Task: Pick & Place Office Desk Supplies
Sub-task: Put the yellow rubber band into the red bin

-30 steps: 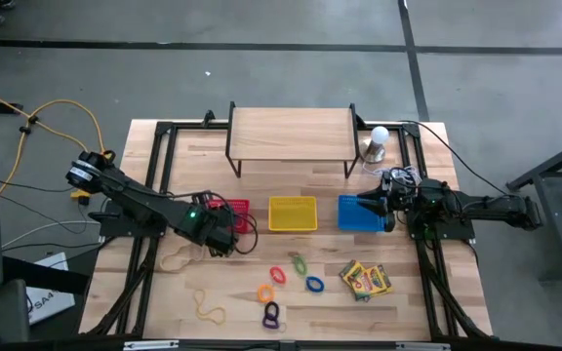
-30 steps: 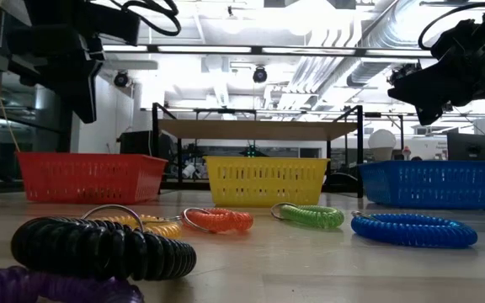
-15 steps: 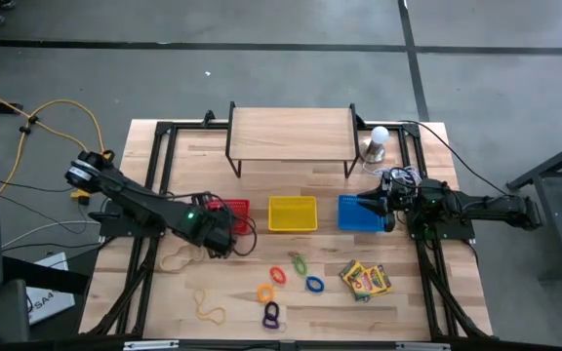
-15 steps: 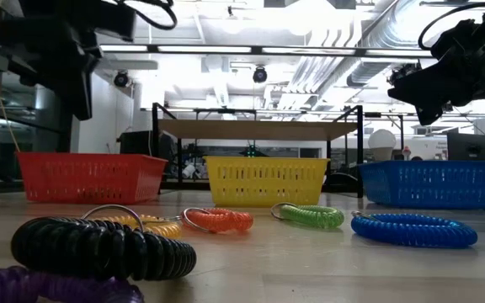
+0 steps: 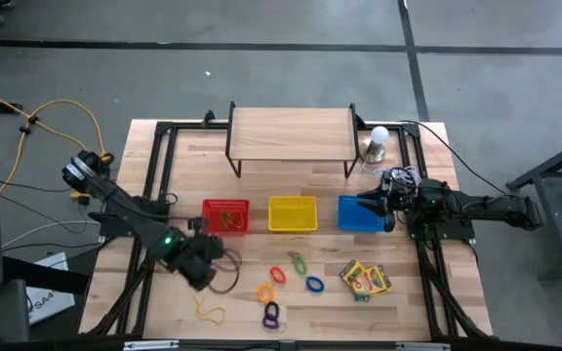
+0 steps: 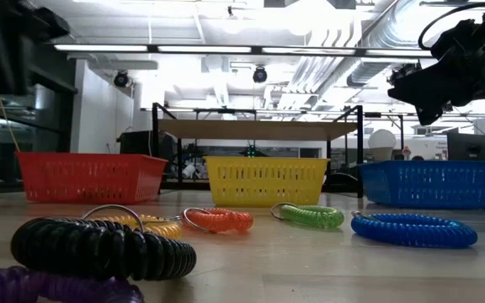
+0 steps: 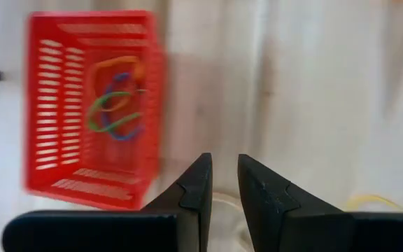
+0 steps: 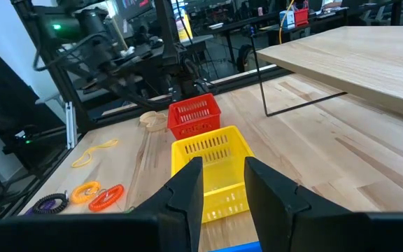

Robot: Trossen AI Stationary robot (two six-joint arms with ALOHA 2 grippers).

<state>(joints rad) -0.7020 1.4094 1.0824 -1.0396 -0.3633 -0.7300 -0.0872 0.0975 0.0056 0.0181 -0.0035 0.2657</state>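
The left gripper (image 5: 206, 278) hovers over the rubber bands (image 5: 208, 312) near the red basket (image 5: 225, 215) — jaws slightly apart, empty. It should descend squarely, straddling one band. The right gripper (image 5: 367, 205) waits above the blue basket (image 5: 357, 216) — narrowly parted, empty.

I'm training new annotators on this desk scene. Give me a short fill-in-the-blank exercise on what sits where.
1. Between the red basket and the blue basket stands the ____ basket.
2. The right gripper hovers over the ____ basket.
3. The crayon boxes lie on the table nearest the ____ basket.
4. Rubber bands already lie inside the ____ basket.

Missing words: yellow; blue; blue; red
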